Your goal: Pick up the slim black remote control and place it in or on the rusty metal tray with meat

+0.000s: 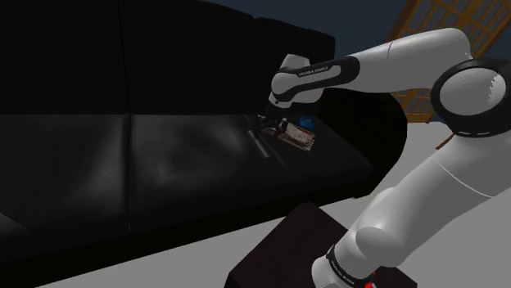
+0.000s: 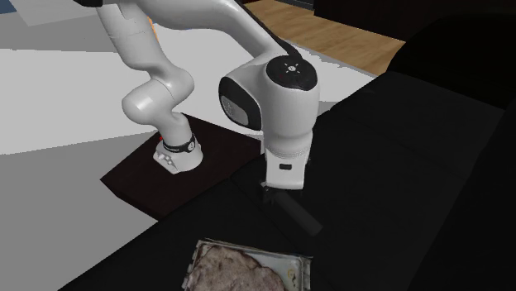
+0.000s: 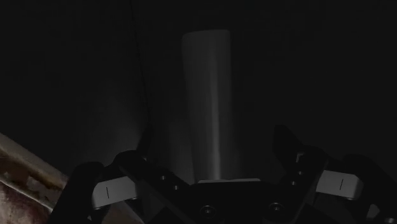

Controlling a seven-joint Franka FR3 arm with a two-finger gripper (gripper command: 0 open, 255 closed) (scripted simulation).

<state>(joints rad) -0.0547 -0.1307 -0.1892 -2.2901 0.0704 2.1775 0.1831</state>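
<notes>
The slim black remote (image 1: pixel 262 144) lies flat on the black sofa seat (image 1: pixel 164 164), and the second exterior view shows it as a dark bar (image 2: pixel 299 217) reaching out from under the hand. My gripper (image 1: pixel 266 123) hangs just above its near end, pointing down (image 2: pixel 277 197). In the wrist view the gripper (image 3: pixel 224 188) is open: the two fingers stand wide apart on either side of the remote (image 3: pixel 207 102) without touching it. The rusty tray (image 1: pixel 296 136) with meat sits right beside the remote; its rim (image 2: pixel 299 266) and one corner (image 3: pixel 19 167) lie close to one finger.
The sofa's tall black backrest (image 1: pixel 123 57) rises behind the seat. A small blue object (image 1: pixel 308 121) lies just beyond the tray. My dark stand (image 1: pixel 282 249) is off the seat's front edge. A wooden frame (image 1: pixel 463 20) is at the far upper right.
</notes>
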